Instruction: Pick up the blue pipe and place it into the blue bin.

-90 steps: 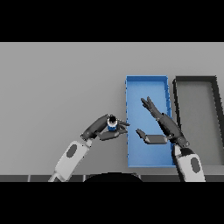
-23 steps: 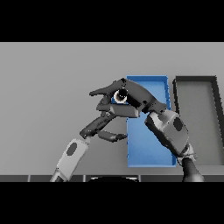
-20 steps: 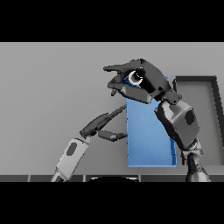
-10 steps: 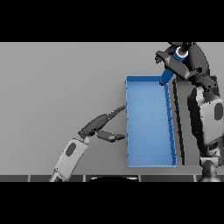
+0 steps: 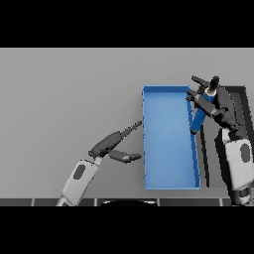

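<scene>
pick is done: right hand [image 5: 214, 101] has its fingers curled round the blue cylindrical pipe [image 5: 199, 118], held tilted over the right wall of the shallow blue rectangular bin [image 5: 168, 183] (lower end near the rim, contact unclear). release into the bin is left. left hand [image 5: 113, 144] idle beside the bin, fingers straight.

Matt blue bin [image 5: 168, 149]; matt grey table [image 5: 69, 94]

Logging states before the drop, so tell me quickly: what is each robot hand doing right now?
Left robot hand: open, holding nothing, beside the blue bin.
Right robot hand: shut on the blue pipe.
</scene>
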